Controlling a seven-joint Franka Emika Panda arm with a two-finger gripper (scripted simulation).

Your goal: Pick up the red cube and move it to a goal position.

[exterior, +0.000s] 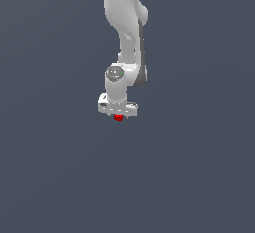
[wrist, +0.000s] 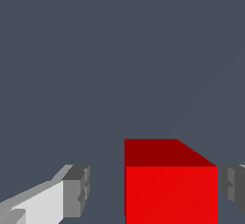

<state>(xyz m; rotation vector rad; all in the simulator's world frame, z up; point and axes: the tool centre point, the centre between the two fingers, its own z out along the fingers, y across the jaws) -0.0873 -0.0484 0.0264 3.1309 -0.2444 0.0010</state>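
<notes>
The red cube [exterior: 118,118] is a tiny bright red block just under the white hand of my gripper [exterior: 118,115] in the exterior view. The wrist view shows the red cube [wrist: 170,184] between the two grey fingertips of my gripper [wrist: 154,189]. One fingertip [wrist: 76,192] stands a clear gap away from the cube's side. The other fingertip [wrist: 233,188] is close beside the opposite face. The gripper is open around the cube. No goal marker shows in either view.
The white arm [exterior: 124,23] comes down from the top of the exterior view. Everything around it is a plain dark grey-blue surface [exterior: 199,167] with no other objects or edges.
</notes>
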